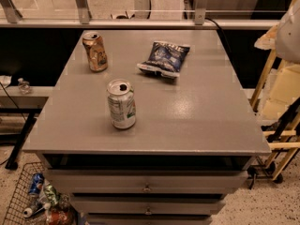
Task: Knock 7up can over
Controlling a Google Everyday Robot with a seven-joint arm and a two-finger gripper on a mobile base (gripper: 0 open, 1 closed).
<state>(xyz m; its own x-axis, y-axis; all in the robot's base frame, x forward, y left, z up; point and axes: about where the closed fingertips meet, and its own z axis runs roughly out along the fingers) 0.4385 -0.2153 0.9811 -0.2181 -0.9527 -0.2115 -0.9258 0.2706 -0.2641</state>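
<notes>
The 7up can (121,104) is silver-white with green print. It stands upright on the grey table (197,116), left of the middle and towards the front edge, with its opened top showing. My gripper is in view; nothing is touching or next to the can. The gripper's white rounded shape (289,29) and dark bars (288,121) show at the right edge of the view, well away from the can.
A brown-gold can (95,51) stands upright at the back left of the table. A dark blue chip bag (165,58) lies at the back middle. Drawers (146,187) sit below the tabletop. A wire basket (35,196) of cans is on the floor at front left.
</notes>
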